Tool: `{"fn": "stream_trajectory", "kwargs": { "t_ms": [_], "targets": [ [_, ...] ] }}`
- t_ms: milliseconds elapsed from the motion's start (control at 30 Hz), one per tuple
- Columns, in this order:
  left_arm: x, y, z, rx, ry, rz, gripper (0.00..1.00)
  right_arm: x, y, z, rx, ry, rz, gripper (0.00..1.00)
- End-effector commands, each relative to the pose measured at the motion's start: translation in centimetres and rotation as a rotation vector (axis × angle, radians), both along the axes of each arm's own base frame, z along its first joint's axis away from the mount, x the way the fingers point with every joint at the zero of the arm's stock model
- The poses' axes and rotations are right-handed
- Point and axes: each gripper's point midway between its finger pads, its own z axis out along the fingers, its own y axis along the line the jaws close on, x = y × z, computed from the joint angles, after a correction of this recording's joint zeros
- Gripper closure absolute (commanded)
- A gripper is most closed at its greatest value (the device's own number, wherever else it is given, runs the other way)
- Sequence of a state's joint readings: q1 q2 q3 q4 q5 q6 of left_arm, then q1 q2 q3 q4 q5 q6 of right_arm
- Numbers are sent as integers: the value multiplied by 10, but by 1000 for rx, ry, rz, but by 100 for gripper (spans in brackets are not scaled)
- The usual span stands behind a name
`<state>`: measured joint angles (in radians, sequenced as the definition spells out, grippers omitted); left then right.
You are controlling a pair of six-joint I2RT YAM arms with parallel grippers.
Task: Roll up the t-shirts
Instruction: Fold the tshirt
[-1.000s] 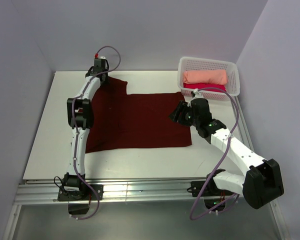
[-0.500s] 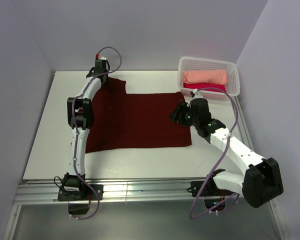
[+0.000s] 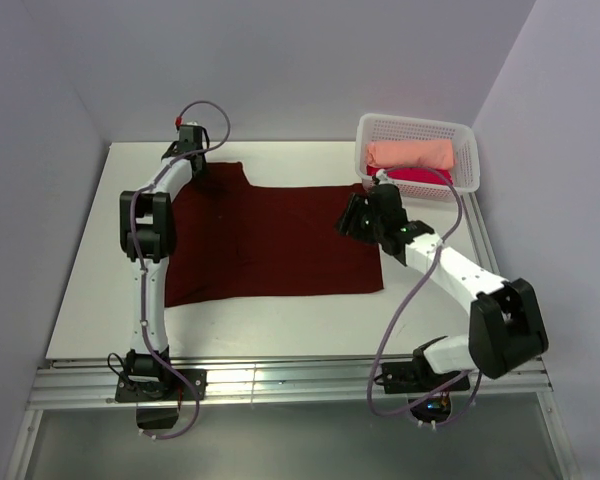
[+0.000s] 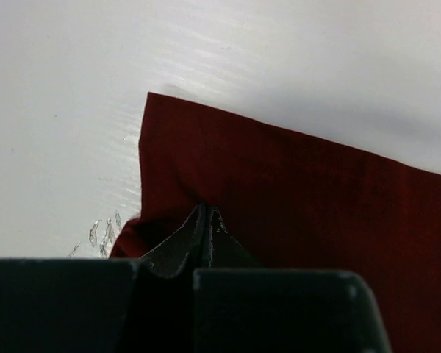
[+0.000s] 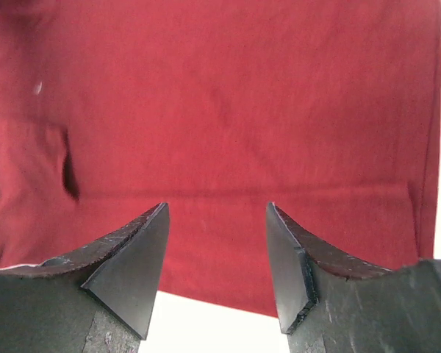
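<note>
- On the white bench [image 3: 100, 260], I see a dark maroon short-sleeved cloth t-shirt [image 3: 270, 245] spread flat, filling most of the middle. A sleeve sticks out at its far left corner.
- The left tool [image 3: 194, 163] is stretched out to that far left sleeve, well away from its base.
- From the left wrist camera, its two black fingers [image 4: 206, 228] are pressed together with no gap showing. The tips sit down on the maroon cloth just inside the sleeve's corner.
- A crease runs from the cloth's edge to the tips, so I believe the left tool is nipped on a fold of the shirt. The fingers hide the contact itself.
- The right tool [image 3: 355, 215] is at the shirt's right edge, near the far right corner of the cloth.
- From the right wrist camera, the right tool's fingers [image 5: 136, 265] stand well apart with nothing between them. Flat maroon cloth lies under the gap, and a strip of bare bench lies just nearer than the hem.
- The right fingertips do not touch the cloth but hang well above it.
- At the far right corner of the bench stands a white plastic lattice basket [image 3: 416, 123], close beside the shirt's corner.
- Inside the basket lie a peach bundled t-shirt [image 3: 410, 153] and a crimson bundled t-shirt [image 3: 425, 176], touching, with the crimson one on the near side.
</note>
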<state>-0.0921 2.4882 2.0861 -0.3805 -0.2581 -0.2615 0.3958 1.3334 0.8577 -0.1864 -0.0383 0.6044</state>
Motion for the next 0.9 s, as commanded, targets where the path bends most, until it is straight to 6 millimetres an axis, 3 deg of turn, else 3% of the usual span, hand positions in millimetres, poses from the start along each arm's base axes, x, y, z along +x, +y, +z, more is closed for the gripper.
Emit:
{"fn": "stream_trajectory", "kwargs": {
  "t_ms": [0, 33, 100, 133, 200, 233, 267, 300, 333, 500, 533, 567, 600, 633, 667, 700, 867],
  "targets": [
    [-7, -4, 16, -38, -13, 10, 100, 31, -3, 12, -55, -30, -74, 38],
    [-7, -3, 20, -35, -23, 14, 100, 44, -5, 23, -70, -54, -102, 38],
    [-9, -1, 21, -35, -35, 32, 100, 52, -8, 7, -123, 0, -117, 38],
    [-10, 1, 22, -28, -41, 42, 100, 63, -7, 16, -134, -20, -132, 38],
    [-16, 6, 25, -13, -42, 57, 100, 71, -9, -1, -183, 31, -142, 38],
    [-18, 12, 29, 11, -44, 80, 100, 82, -4, 8, -177, 16, -138, 39],
    [-22, 15, 26, 27, -31, 86, 100, 84, -5, 4, -195, 39, -140, 39],
    [-24, 18, 28, 41, -31, 91, 100, 89, -3, -9, -213, 66, -132, 39],
    [-25, 21, 33, 52, -38, 97, 100, 97, 0, -2, -206, 52, -133, 39],
    [-37, 30, 35, 93, -52, 99, 100, 120, 7, -24, -253, 98, -122, 40],
    [-40, 31, 35, 98, -53, 101, 100, 128, 10, -17, -246, 89, -120, 40],
    [-41, 33, 35, 105, -54, 105, 100, 133, 11, -30, -258, 116, -117, 41],
    [-42, 35, 34, 109, -50, 108, 100, 144, 15, -21, -245, 95, -116, 41],
    [-43, 36, 36, 115, -53, 109, 100, 149, 15, -22, -249, 99, -114, 41],
    [-45, 38, 35, 120, -49, 111, 100, 150, 14, -36, -266, 137, -111, 41],
    [-46, 41, 35, 131, -48, 119, 100, 159, 16, -30, -259, 123, -113, 41],
    [-52, 53, 42, 155, -47, 154, 100, 177, -4, -54, -236, 186, -145, 41]
  ]
}}
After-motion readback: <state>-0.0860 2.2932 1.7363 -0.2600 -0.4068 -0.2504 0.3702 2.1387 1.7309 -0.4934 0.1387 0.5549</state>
